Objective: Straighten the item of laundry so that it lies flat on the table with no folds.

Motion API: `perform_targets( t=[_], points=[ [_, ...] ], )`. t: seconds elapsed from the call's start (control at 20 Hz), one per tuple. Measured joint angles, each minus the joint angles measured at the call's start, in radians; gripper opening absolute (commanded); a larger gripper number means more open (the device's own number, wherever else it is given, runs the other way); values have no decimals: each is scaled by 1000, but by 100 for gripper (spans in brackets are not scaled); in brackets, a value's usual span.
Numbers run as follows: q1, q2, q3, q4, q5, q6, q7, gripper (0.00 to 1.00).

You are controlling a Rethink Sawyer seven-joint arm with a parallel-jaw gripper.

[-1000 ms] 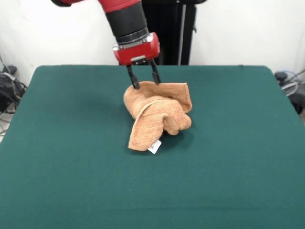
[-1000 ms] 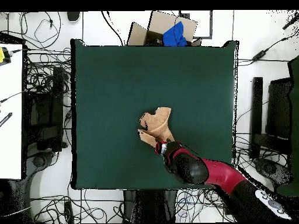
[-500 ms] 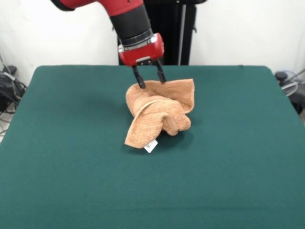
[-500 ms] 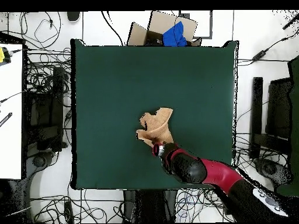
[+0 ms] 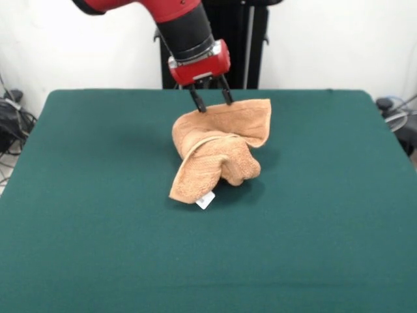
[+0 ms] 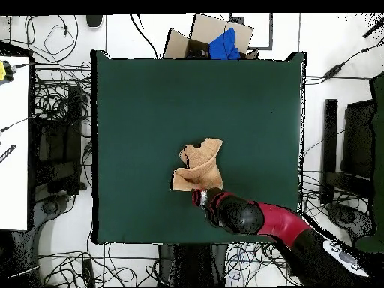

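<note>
Near the middle of the table (image 5: 78, 215), slightly toward its far side in the front view, lay the orange-tan towel (image 5: 218, 156), bunched and folded over itself rather than flat. Its upper edge was lifted off the green surface and stretched out toward the picture's right into a raised corner, while the lower part drooped in a rounded lump with one flap hanging down to the picture's left. A small white tag (image 5: 206, 200) showed at the bottom corner of that flap, just touching the table. The claw (image 5: 212, 102) stood at the towel's raised upper edge, its two dark fingers (image 5: 195, 100) set wide apart at the cloth's hem, not pinching it. Above it sat the red wrist block and the black-and-red arm (image 5: 186, 29), slanting in from the upper left. From overhead, the towel (image 6: 199, 167) read as a crumpled patch near the table's centre, with the arm (image 6: 247, 217) reaching to its lower edge.
</note>
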State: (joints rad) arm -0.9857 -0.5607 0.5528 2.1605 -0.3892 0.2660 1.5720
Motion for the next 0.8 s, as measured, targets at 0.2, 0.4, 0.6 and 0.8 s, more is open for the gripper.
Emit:
perform_targets(
  t=[0.2, 0.4, 0.6, 0.8],
  points=[
    [0, -14, 1, 1, 9, 6, 0, 100],
    [0, -39, 2, 5, 18, 6, 0, 100],
    [0, -54, 2, 12, 18, 6, 0, 100],
    [0, -59, 2, 18, 18, 7, 0, 100]
  ],
)
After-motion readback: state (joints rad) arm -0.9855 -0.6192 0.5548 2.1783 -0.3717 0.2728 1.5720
